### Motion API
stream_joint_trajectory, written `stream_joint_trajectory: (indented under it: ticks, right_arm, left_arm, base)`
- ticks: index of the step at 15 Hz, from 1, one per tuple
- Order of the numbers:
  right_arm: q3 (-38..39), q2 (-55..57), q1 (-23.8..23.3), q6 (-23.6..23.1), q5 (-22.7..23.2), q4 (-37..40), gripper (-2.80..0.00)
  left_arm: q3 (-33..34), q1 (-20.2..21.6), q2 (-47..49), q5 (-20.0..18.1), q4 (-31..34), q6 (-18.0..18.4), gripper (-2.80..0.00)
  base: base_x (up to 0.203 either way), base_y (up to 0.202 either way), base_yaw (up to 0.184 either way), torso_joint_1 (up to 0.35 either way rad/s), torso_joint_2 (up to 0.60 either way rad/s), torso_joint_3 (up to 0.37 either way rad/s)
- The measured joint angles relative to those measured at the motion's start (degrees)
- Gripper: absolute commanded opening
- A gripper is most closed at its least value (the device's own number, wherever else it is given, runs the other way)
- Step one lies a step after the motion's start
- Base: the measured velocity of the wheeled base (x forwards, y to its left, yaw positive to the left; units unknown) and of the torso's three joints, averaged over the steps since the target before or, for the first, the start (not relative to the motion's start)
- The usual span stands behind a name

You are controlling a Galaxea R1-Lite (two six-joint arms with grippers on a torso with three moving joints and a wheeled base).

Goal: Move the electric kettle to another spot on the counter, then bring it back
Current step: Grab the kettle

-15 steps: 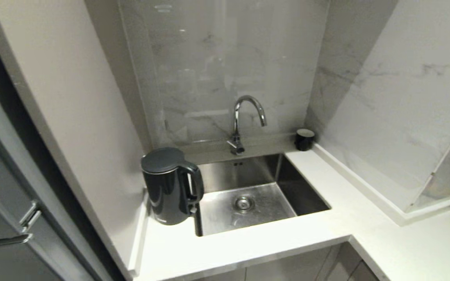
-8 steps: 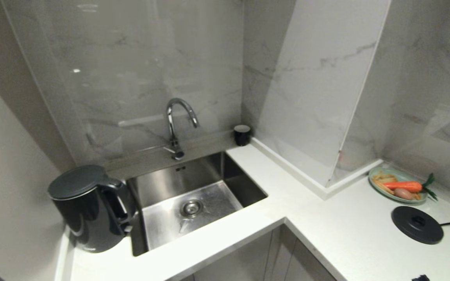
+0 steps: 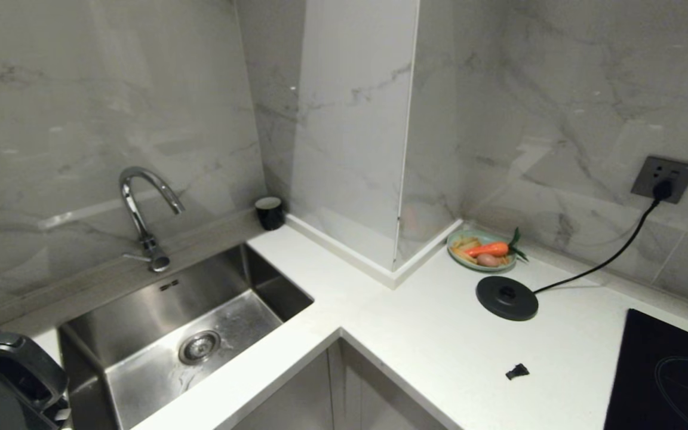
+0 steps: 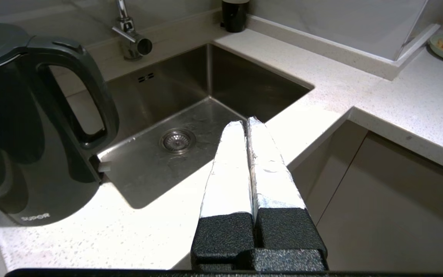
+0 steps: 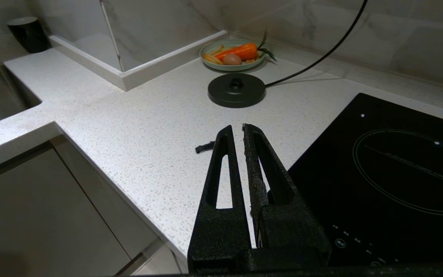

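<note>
A: Where is the electric kettle [image 4: 33, 127] sitting?

B: It is standing upright on the white tabletop [image 3: 439, 340], just beside the sink [image 3: 200, 334], on the side away from the corner. Its loop handle is facing the basin. In the head view only its lid and handle are showing [image 3: 3, 376], at the lower left edge.

A: What is the left pincer [image 4: 245, 125] doing?

B: It is hanging above the tabletop's front edge by the sink, its two foil-wrapped fingers [image 4: 229, 169] pressing together, gripping nothing. It is lying apart from the kettle, not touching it.

A: And the right pincer [image 5: 236, 129]?

B: It is hovering over the other run of the tabletop, beside the black induction hob [image 5: 390, 173]. Its black fingers [image 5: 221, 169] are lying nearly together, with only a thin slit showing between the tips, and nothing is sitting between them. A small black scrap [image 5: 204, 147] is lying on the tabletop just past its tip.

A: What else is sitting there?

B: The round black base disc [image 3: 507, 297] is resting on the tabletop with its cord [image 3: 601, 263] running up to a wall socket [image 3: 663, 178]. Just behind the disc, a green plate [image 3: 478, 255] is carrying a carrot [image 3: 487, 249] and other food. A small black cup [image 3: 270, 212] is standing in the back corner past the sink, and the chrome faucet [image 3: 141, 209] is arching over the basin.
</note>
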Motion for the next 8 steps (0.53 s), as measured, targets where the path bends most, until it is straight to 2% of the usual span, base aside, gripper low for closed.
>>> stream_joint_trajectory:
  ticks: [8]
  right_arm:
    - [0.0, 0.0, 0.0, 0.0, 0.0, 0.0, -2.80]
  left_arm:
    - [0.0, 0.0, 0.0, -0.1, 0.1, 0.1, -2.80]
  base:
    - [0.000, 0.000, 0.000, 0.000, 0.00, 0.000]
